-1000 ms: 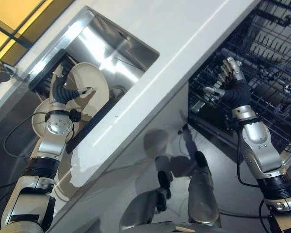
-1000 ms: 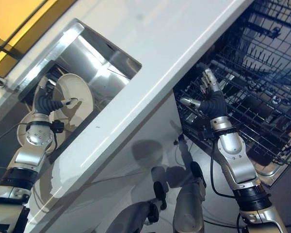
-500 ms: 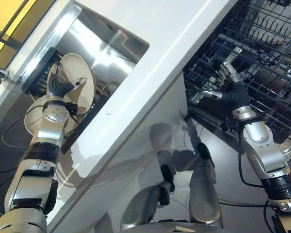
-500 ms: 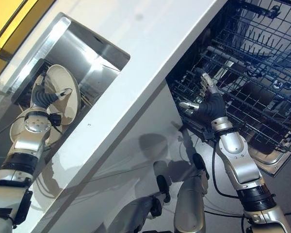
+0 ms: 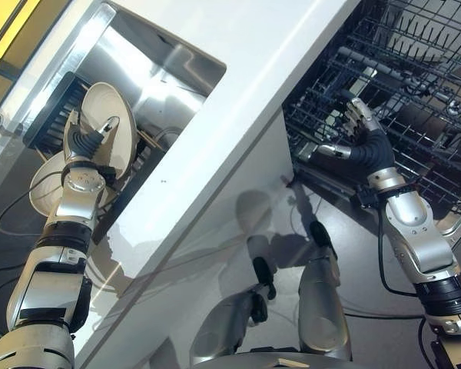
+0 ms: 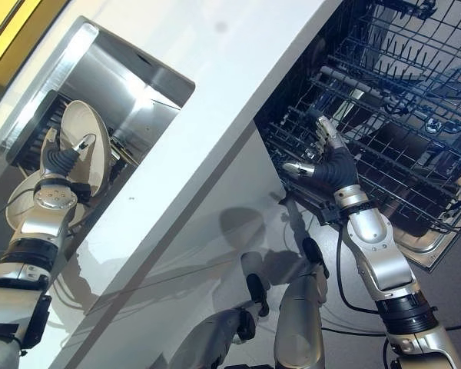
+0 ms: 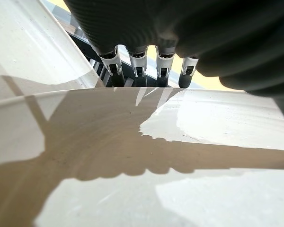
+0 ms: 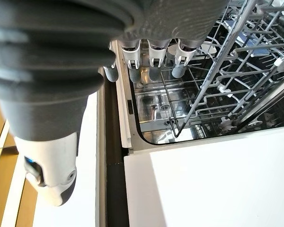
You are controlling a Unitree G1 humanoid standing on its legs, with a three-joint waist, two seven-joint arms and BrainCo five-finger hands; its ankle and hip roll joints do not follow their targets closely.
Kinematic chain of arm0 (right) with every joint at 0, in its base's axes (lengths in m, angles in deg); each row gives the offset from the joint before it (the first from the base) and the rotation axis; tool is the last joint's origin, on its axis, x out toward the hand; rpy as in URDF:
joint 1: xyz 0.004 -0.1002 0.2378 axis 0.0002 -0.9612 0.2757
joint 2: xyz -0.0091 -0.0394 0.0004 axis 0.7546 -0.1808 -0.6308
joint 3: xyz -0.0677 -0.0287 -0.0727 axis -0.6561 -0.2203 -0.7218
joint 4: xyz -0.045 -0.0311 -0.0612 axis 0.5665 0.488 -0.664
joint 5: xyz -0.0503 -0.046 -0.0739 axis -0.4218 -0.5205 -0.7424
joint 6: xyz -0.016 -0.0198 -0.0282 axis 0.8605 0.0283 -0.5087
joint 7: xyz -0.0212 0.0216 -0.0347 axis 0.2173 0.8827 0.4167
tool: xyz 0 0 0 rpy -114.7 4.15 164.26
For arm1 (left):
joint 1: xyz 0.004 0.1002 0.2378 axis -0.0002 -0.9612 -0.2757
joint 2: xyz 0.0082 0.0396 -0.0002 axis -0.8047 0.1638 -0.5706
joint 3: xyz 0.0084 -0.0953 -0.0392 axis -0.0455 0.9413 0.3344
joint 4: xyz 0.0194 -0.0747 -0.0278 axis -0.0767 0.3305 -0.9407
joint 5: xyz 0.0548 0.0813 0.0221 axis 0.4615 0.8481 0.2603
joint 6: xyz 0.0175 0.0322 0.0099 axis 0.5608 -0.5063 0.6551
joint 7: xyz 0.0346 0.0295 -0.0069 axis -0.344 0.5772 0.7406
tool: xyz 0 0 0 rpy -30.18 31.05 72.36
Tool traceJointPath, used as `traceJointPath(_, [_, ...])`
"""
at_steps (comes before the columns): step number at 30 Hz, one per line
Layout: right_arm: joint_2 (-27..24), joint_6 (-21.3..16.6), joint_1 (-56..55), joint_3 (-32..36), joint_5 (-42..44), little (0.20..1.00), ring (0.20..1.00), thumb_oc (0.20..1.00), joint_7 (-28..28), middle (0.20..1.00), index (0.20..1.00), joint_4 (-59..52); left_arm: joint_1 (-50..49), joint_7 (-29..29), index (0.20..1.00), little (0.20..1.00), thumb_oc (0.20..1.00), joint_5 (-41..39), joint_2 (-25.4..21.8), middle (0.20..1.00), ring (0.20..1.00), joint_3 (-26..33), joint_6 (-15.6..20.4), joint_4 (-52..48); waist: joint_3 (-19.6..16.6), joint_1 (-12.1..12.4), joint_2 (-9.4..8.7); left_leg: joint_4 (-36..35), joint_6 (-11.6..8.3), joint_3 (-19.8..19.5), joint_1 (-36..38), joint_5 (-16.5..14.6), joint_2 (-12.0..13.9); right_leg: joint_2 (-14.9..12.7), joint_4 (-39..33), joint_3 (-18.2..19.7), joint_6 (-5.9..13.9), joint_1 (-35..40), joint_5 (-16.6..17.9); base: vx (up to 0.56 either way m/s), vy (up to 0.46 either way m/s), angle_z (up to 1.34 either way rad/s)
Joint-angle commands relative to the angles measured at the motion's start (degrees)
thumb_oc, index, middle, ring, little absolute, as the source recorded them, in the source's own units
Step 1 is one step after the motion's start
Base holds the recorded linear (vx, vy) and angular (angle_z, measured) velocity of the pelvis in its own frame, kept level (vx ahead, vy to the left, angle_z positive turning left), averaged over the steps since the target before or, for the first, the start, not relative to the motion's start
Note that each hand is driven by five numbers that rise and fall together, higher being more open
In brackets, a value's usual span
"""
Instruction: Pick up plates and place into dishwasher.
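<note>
Left eye view: a cream plate (image 5: 100,127) stands on edge over the steel sink (image 5: 165,65) at the left end of the white counter (image 5: 238,100), the left hand (image 5: 83,141) open around it, not yet gripping, thumb across its face and fingers behind its rim. A second cream plate (image 5: 44,184) lies below and behind the wrist, next to a black slatted rack (image 5: 50,119) at the sink's left edge. At the counter's right end the dishwasher's wire rack (image 5: 415,84) is pulled out; the right hand (image 5: 361,142) is raised against its front left corner, fingers straight and slightly spread, thumb out sideways, holding nothing. Right eye view: same layout; that plate (image 6: 83,146) is upright at the sink's left side with the left hand (image 6: 60,159) open around its lower rim, and the right hand (image 6: 329,163) is flat and relaxed at the rack's (image 6: 415,100) front edge. Left wrist view: the plate's (image 7: 142,161) pale face spreads under the hand (image 7: 146,28), whose fingers (image 7: 138,71) hook side by side over the far rim, dark tips hidden behind it; the rack's black slats show just past them. Right wrist view: the right hand's (image 8: 85,42) fingers (image 8: 156,56) reach straight, close together, toward the grey wire rack (image 8: 227,80), not closed on any wire; whether they touch it cannot be told. The white counter edge (image 8: 208,184) lies alongside.
</note>
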Motion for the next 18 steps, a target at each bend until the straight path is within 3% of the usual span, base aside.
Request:
traceJointPath(1, [-1.24,-1.98,3.36,1.56,-0.73,1.000,1.000,1.000,-1.01,1.000,1.000,-4.62,0.56,-4.64,1.000,1.000,1.000,-0.33,-0.46,1.000,1.000,-2.20,1.31,1.98,0.10,-1.52,-1.45,3.00,-4.61,-4.65,-6.26,4.48,0.12,-2.78,4.24,-1.92,-3.15,1.65,-1.01,0.00,0.000,0.00])
traceJointPath(3, [-1.12,-1.53,3.33,1.73,-0.90,1.000,1.000,1.000,-1.02,1.000,1.000,-4.89,0.16,-7.71,1.000,1.000,1.000,-3.51,0.11,1.000,1.000,-1.98,2.78,1.30,0.06,-1.45,-1.39,2.97,-4.55,-4.70,-6.18,4.42,0.17,-2.84,4.29,-2.00,-3.10,1.72,-1.09,0.00,0.000,0.00])
traceJointPath(7, [-0.65,-1.78,2.66,3.11,-1.19,1.000,1.000,1.000,-1.61,1.000,1.000,-4.94,-1.54,-19.87,1.000,1.000,1.000,-13.38,3.71,1.000,1.000,-2.13,7.73,-3.51,0.37,-1.24,-1.24,2.95,-4.48,-4.65,-6.07,4.38,0.32,-2.99,4.36,-2.31,-2.96,1.89,-1.10,0.00,0.000,0.00])
traceJointPath(8, [-0.65,-1.93,2.39,3.56,-1.14,1.000,1.000,1.000,-1.99,1.000,1.000,-4.92,-2.26,-21.55,0.906,0.906,0.906,-14.55,4.26,0.906,0.906,-2.24,8.42,-4.53,0.42,-1.16,-1.13,2.89,-4.43,-4.70,-6.03,4.44,0.32,-3.01,4.33,-2.37,-2.92,1.94,-1.03,0.00,0.000,0.00])
traceJointPath(9, [-0.67,-1.90,2.17,3.85,-1.14,1.000,1.000,1.000,-2.16,1.000,1.000,-5.06,-2.91,-23.71,0.454,0.454,0.454,-15.62,4.69,0.454,0.454,-2.43,8.97,-5.57,0.41,-1.06,-1.00,2.80,-4.38,-4.76,-5.97,4.47,0.30,-3.06,4.25,-2.46,-2.86,2.05,-1.00,0.00,0.000,0.00])
traceJointPath(10, [-0.66,-1.88,2.02,4.09,-1.17,1.000,1.000,1.000,-2.28,1.000,1.000,-5.16,-3.55,-25.88,0.200,0.200,0.200,-16.88,4.73,0.200,0.200,-2.77,9.20,-6.93,0.46,-0.95,-0.89,2.77,-4.34,-4.81,-5.93,4.47,0.26,-3.15,4.10,-2.54,-2.82,2.19,-0.97,0.00,0.000,0.00])
traceJointPath(18, [-0.81,-1.92,1.82,4.13,-0.73,1.000,1.000,1.000,-2.43,1.000,1.000,-5.48,-4.25,-29.21,0.200,0.200,0.200,-21.87,4.60,0.200,0.200,-4.43,8.49,-13.12,0.68,-0.68,-0.58,3.16,-4.11,-5.11,-5.97,4.35,0.26,-3.39,4.08,-2.81,-2.90,2.60,-1.04,0.00,0.000,0.00])
